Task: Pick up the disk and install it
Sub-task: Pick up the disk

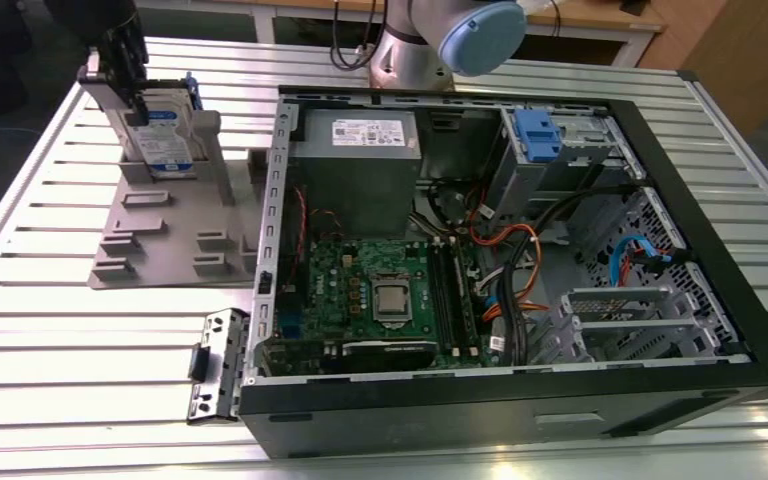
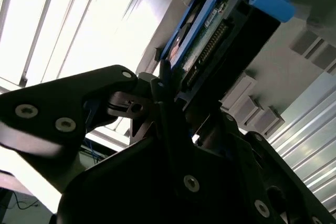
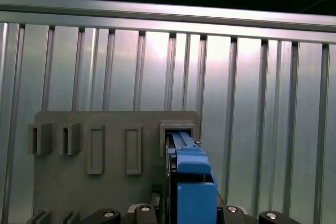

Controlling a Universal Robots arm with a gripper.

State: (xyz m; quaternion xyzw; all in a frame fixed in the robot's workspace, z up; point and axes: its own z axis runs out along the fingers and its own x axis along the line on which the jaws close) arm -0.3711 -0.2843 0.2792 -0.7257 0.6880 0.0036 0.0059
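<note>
The disk (image 1: pixel 160 135) stands on end in a grey rack (image 1: pixel 171 235) at the upper left of the exterior frame. The rack sits on a slatted tabletop (image 1: pixel 37 330) close to that tabletop's left edge. Between the rack and the open case (image 1: pixel 518 415) there is no strip of bare slats. More free tabletop lies in the lower left, where a loose bracket (image 1: pixel 217 365) rests against the case's corner. The arm's base (image 1: pixel 418 50) rises at the top centre, behind the case. Inside the case, at the upper right of the frame, a drive bay (image 1: pixel 564 165) carries a blue tab (image 1: pixel 534 128).

The disk's long axis runs upright, with its labelled face turned toward the exterior camera and its thin edges to the left and right. In the first wrist view the blue-framed disk (image 3: pixel 193 184) reaches down to a slot of the rack (image 3: pixel 58 182). I cannot tell whether its end is still seated there.

The claw (image 1: pixel 120 70) comes down on the disk's upper end. In the second wrist view the claw (image 2: pixel 173 85) is part open around the disk (image 2: pixel 220 24) near its connector edge, with one black finger (image 2: pixel 160 80) at the label side.
</note>
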